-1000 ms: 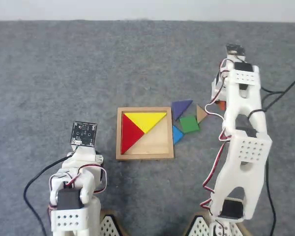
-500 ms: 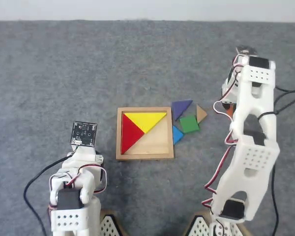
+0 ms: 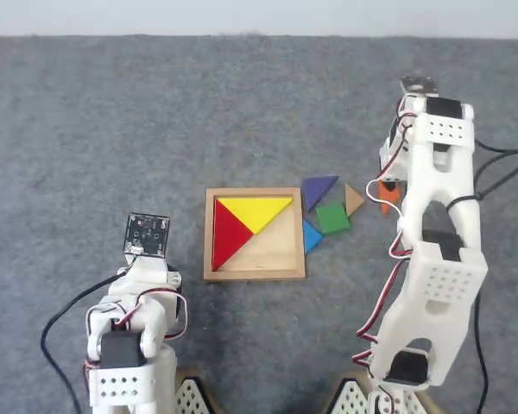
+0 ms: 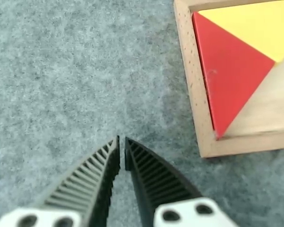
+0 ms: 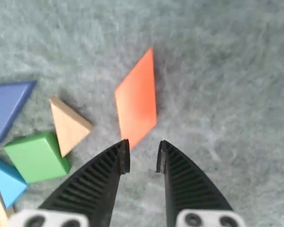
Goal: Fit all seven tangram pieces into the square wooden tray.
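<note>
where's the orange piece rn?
High view: on the grey mat, outside the tray on its right side. The orange piece lies flat beside the tan triangle, just ahead of the right gripper.

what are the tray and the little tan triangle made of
The tray looks like pale, probably unvarnished wood: faint grain and small specks show on its rim. The tan triangle seems to be bare wood too, matte and unpainted, with thick sides.

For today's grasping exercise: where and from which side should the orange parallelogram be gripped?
Probably across its two long parallel edges, coming straight down: the orange piece lies flat on the mat, and those edges are close enough together for the slightly open right gripper.
</note>
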